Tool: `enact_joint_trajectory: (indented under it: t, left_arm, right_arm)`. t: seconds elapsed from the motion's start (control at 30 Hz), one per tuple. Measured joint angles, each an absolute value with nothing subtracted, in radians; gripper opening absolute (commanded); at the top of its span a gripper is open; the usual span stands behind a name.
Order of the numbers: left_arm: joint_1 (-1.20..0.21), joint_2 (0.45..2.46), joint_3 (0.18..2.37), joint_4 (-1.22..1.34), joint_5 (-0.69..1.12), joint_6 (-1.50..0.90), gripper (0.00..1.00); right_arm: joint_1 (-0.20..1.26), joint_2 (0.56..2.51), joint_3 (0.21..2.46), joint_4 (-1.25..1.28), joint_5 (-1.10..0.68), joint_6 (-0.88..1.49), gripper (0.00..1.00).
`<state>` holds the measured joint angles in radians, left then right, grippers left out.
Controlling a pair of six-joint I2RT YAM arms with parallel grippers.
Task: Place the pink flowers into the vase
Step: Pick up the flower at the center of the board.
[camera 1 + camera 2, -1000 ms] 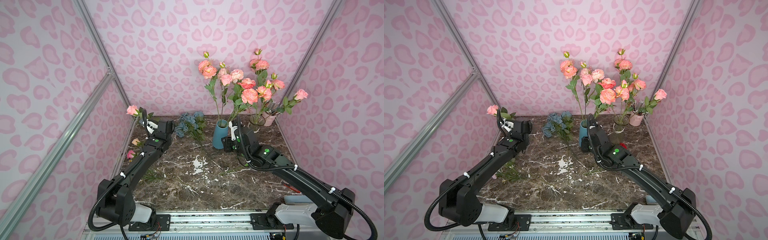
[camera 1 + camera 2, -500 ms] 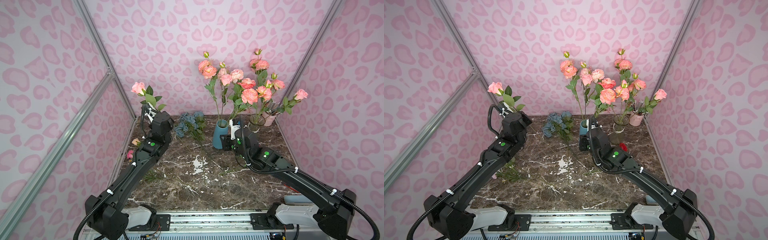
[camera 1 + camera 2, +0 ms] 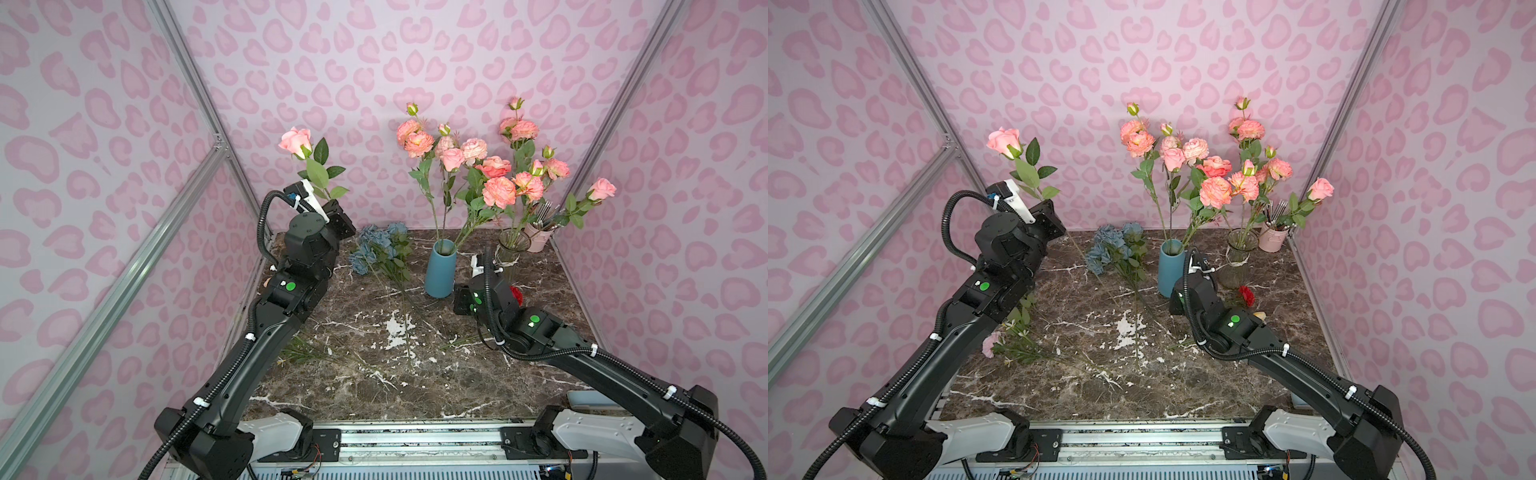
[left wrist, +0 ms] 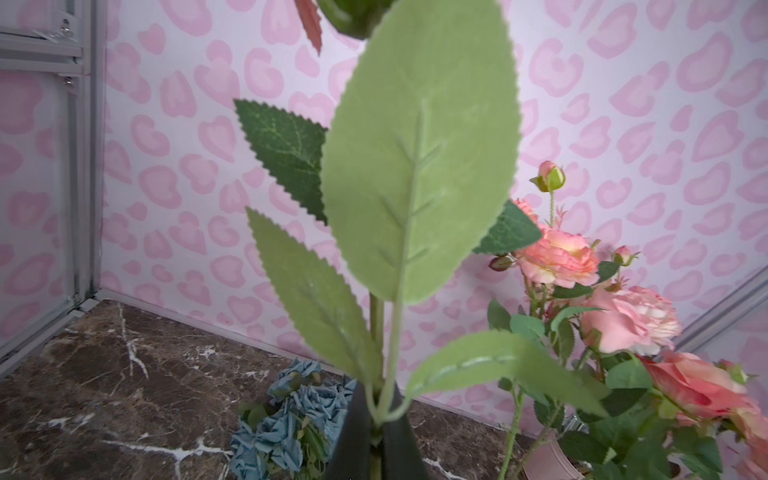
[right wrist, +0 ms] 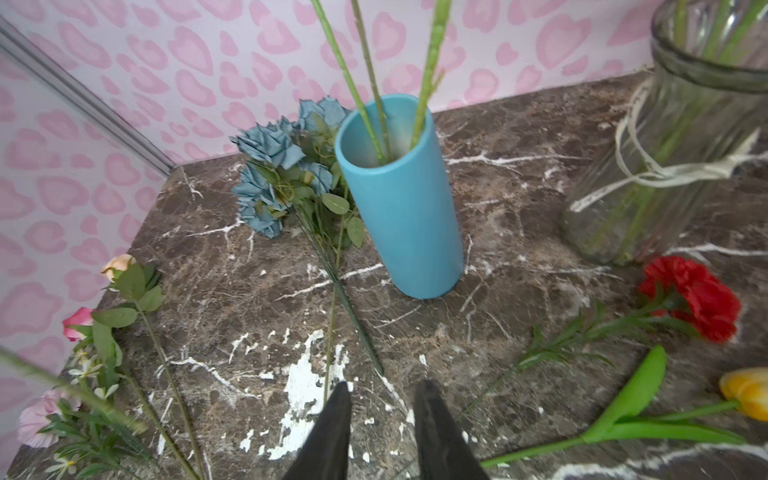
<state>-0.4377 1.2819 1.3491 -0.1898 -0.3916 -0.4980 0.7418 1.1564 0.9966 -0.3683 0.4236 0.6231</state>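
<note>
Pinching rose [image 3: 296,141] by stem [image 4: 376,320], under leaves [image 4: 415,166], with left gripper [image 4: 376,415] — upright, high, well left of vase [image 3: 440,268]. Holding right gripper [image 5: 383,384] slightly spread, empty, near vase base. Lift till tip clears rim, carry across, keep stem plumb, lower into free gap — mind standing blooms [image 3: 498,191].

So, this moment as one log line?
left gripper: shut on pink rose, raised | right gripper: open, empty, near blue vase

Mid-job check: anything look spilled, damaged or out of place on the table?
Nothing is tipped or spilled. The marble tabletop shows a chipped white patch mid-table, and loose pink flowers lie flat at its left edge, outside the blue vase.
</note>
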Motion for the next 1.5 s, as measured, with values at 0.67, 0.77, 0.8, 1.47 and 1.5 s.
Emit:
enact_joint_trajectory:
  t: [0.67,0.77,0.8,1.47,1.5]
  left_arm:
    - [-0.591,1.471,1.673,-0.213,-0.340,-0.364,0.03]
    - [-0.630,1.501,1.730,-0.204,-0.343,-0.339,0.04]
    - [-0.641,1.507,1.740,-0.192,-0.348,-0.332,0.04]
    - [-0.763,1.731,1.917,0.065,-0.456,-0.192,0.04]
    - [-0.763,1.741,1.923,0.071,-0.469,-0.184,0.04]
  right_arm:
    - [0.677,1.089,0.871,-0.360,0.366,0.657,0.31]
    - [0.670,1.087,0.865,-0.350,0.363,0.657,0.31]
    - [0.667,1.084,0.861,-0.346,0.361,0.657,0.31]
    - [0.613,1.014,0.764,-0.346,0.358,0.718,0.31]
    - [0.611,1.012,0.764,-0.349,0.355,0.718,0.31]
